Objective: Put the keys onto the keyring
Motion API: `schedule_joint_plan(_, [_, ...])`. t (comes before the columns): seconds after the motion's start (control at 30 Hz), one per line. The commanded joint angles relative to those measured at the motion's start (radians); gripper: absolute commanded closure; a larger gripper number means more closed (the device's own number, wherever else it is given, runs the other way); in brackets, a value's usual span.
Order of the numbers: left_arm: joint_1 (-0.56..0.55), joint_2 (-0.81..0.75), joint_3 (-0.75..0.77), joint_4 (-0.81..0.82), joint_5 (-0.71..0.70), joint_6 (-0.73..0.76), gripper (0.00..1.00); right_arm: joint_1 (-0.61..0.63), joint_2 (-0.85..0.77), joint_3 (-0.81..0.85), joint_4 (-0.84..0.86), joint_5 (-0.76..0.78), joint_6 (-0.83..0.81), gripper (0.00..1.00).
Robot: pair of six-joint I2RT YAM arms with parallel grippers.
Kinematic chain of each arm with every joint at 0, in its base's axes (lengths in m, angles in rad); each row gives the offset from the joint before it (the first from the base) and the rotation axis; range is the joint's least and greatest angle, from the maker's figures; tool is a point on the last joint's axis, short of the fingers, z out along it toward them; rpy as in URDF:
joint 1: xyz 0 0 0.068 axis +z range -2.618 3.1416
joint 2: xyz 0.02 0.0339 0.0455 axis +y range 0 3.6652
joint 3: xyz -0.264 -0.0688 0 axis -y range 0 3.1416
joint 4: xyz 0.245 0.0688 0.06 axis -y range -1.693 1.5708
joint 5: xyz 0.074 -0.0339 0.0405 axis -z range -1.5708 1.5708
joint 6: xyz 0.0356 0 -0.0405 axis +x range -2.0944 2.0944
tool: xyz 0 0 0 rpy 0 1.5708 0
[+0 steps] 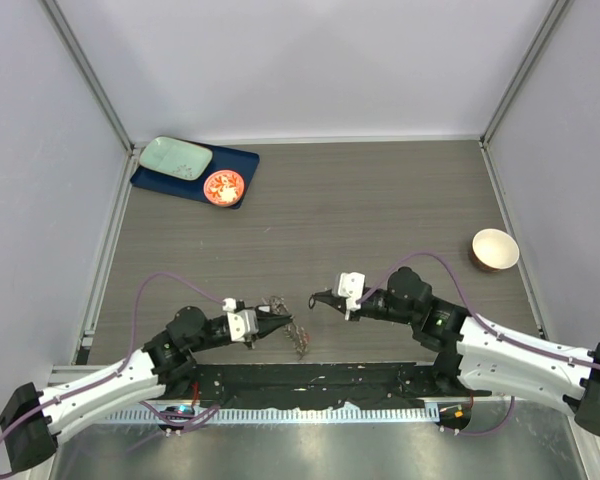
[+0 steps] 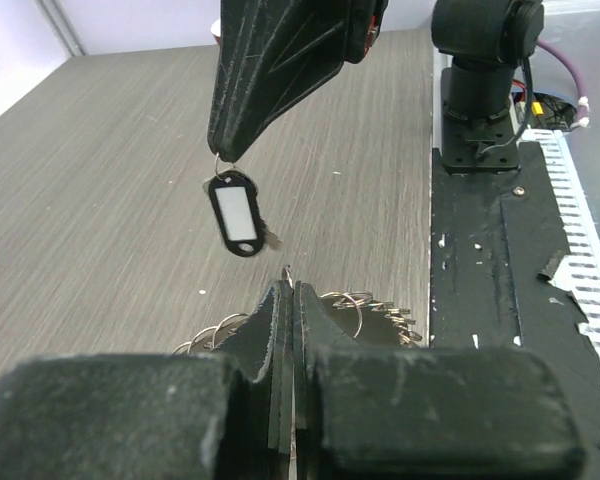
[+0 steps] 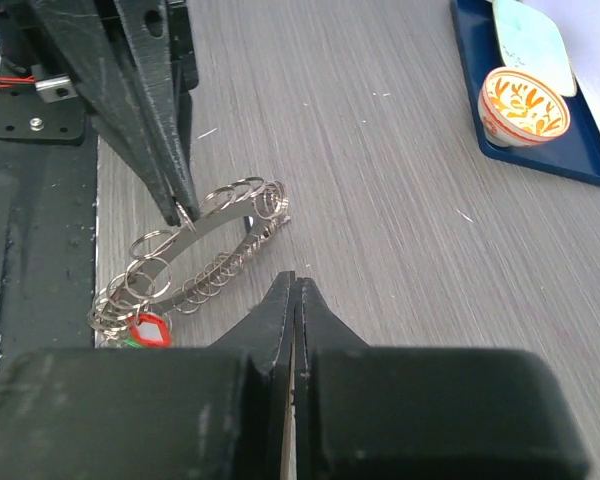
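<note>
Left arm (image 1: 100,385) and right arm (image 1: 520,350): white shells, chunky black joints, purple cables (image 1: 165,275). Left pincer (image 1: 283,325) and right pincer (image 1: 315,298) are matte black, pointy.

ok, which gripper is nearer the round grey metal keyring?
Left. The left gripper is shut on the round grey metal keyring, touching its band. The right gripper hangs apart from it, holding a black plastic key tag with a white label.

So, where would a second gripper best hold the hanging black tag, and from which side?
By its lower half, coming from below. The black tag hangs nearly upright under the right gripper, which pinches the small ring at its top, so the bottom is bare. Closing on the two flat faces seems safer; the rounded edges would likely slip.
</note>
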Motion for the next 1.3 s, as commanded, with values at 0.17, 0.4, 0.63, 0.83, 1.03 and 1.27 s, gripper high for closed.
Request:
schedule_joint_plan(0.17, [-0.001, 0.070, 0.110, 0.101, 0.078, -0.004, 1.00, 0.043, -0.092, -0.030, 0.028, -0.073, -0.031, 0.99])
schedule_joint_plan(0.4, [-0.001, 0.087, 0.153, 0.050, 0.081, -0.012, 1.00, 0.063, -0.121, -0.039, 0.022, -0.091, -0.035, 0.99])
schedule_joint_plan(0.63, [-0.001, 0.097, 0.167, 0.047, 0.084, -0.036, 1.00, 0.073, -0.104, -0.035, 0.020, -0.091, -0.043, 0.99])
schedule_joint_plan(0.83, [-0.001, 0.139, 0.177, 0.065, 0.102, -0.061, 1.00, 0.079, -0.100, -0.032, 0.025, -0.105, -0.054, 0.99])
schedule_joint_plan(1.03, [-0.001, 0.185, 0.178, 0.131, 0.128, -0.090, 1.00, 0.086, -0.089, -0.027, 0.011, -0.127, -0.068, 0.99])
schedule_joint_plan(1.27, [-0.001, 0.216, 0.187, 0.154, 0.148, -0.102, 1.00, 0.110, -0.075, -0.016, -0.021, -0.101, -0.098, 0.99])
